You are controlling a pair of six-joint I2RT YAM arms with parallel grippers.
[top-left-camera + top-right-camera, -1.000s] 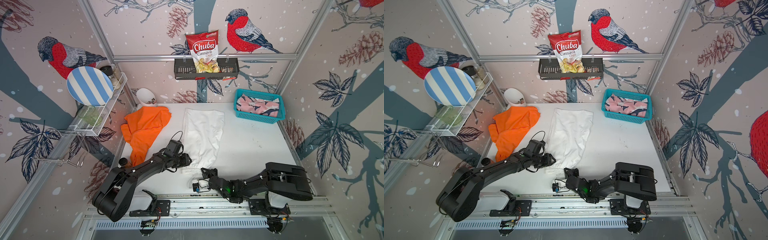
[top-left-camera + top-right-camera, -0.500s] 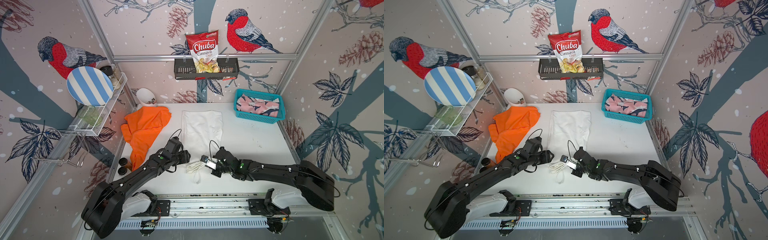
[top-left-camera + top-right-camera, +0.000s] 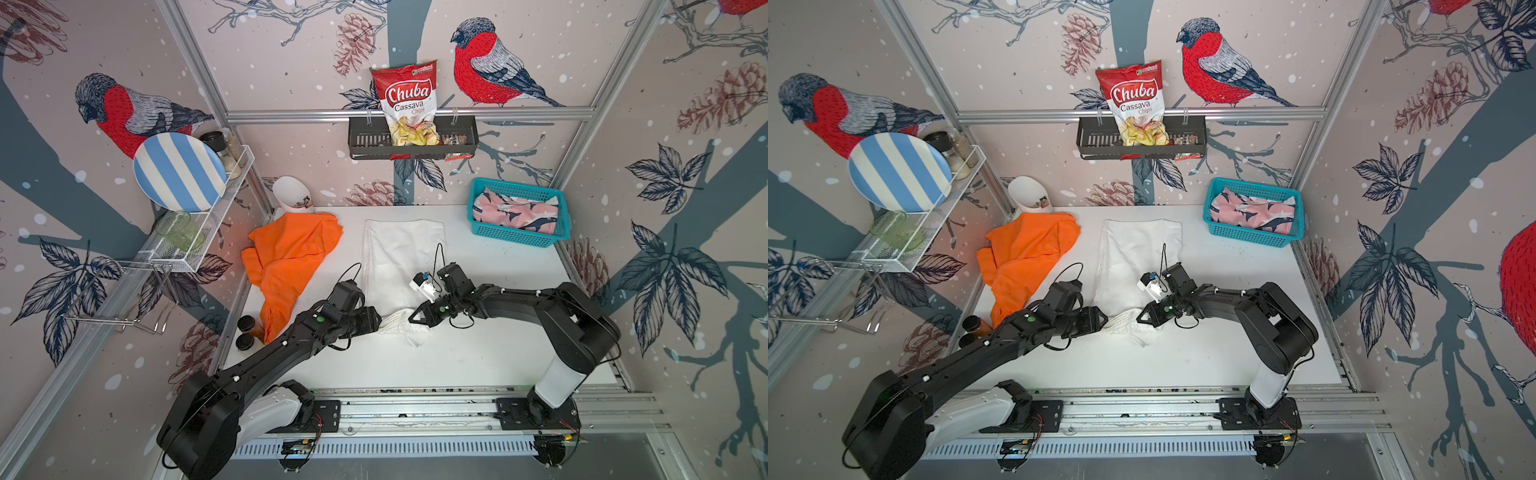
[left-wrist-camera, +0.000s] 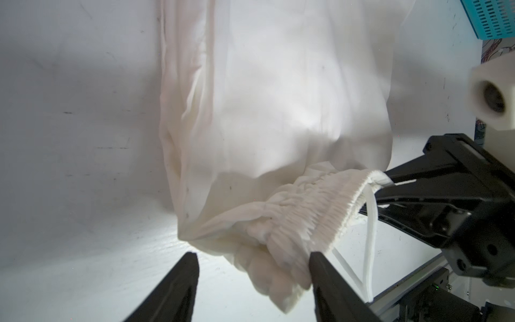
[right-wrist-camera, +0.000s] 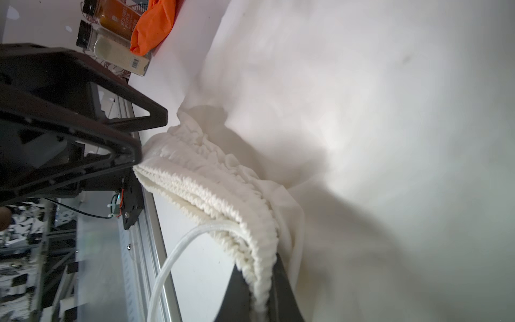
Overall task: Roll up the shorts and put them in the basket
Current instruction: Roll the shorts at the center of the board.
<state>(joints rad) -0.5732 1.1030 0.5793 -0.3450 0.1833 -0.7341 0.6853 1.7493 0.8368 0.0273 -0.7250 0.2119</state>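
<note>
White shorts point(image 3: 399, 257) lie flat on the counter point(image 3: 478, 353), mid-frame in both top views, legs toward the back wall. The near-end waistband point(image 3: 395, 326) is bunched but not yet rolled, just below ctr of frame. The drawstring point(image 3: 410, 341) loops out under it onto the counter.

Right tool point(image 3: 412, 319) reaches in from the right of the frame. Its jaws are clamped tight on the right end of the waistband; the right wrist view shows the ribbed elastic pinched btwn both fingers. Left tool point(image 3: 376, 323) comes up from lower left, tips at the waistband's left end, jaws wide apart. In the left wrist view the bunched cloth end sits btwn the fingers, against one of them, not gripped.

Orange shorts point(image 3: 291, 257) lie crumpled at left of the counter, beside the white pair but not touching. Pink shorts point(image 3: 515, 212) sit in a teal basket point(image 3: 515, 240) at upper right of the counter. Two spice jars point(image 3: 246, 324) stand at the counter's left edge, next to the orange hem.
</note>
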